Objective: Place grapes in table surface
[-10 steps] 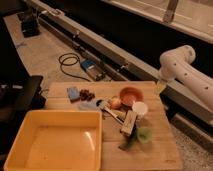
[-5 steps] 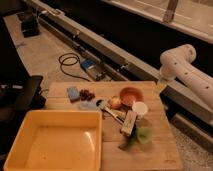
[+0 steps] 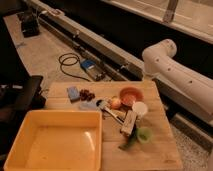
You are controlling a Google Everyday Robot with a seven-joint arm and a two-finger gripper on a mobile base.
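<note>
Nearest us, a yellow tray [image 3: 55, 145] fills the left front of the bench [image 3: 155, 152]. Right of it: a green item [image 3: 143, 134], a tan block-like piece [image 3: 129, 122], a white cup [image 3: 139, 108]. Further back, a yellow-red fruit [image 3: 115, 103] beside the orange bowl [image 3: 131, 94]. The grapes [image 3: 87, 94] lie on the bare wood at far left, just right of the blue block [image 3: 73, 93], beyond the tray's far rim. We note one shift from half a second ago: the arm has moved, while grapes and dishes sit as they did. The white arm [image 3: 162, 55] bends over the far right corner and its end hangs above the bench's far edge. The claw is hidden there, so we cannot tell whether it is open or closed. The grapes are well apart from that corner.
</note>
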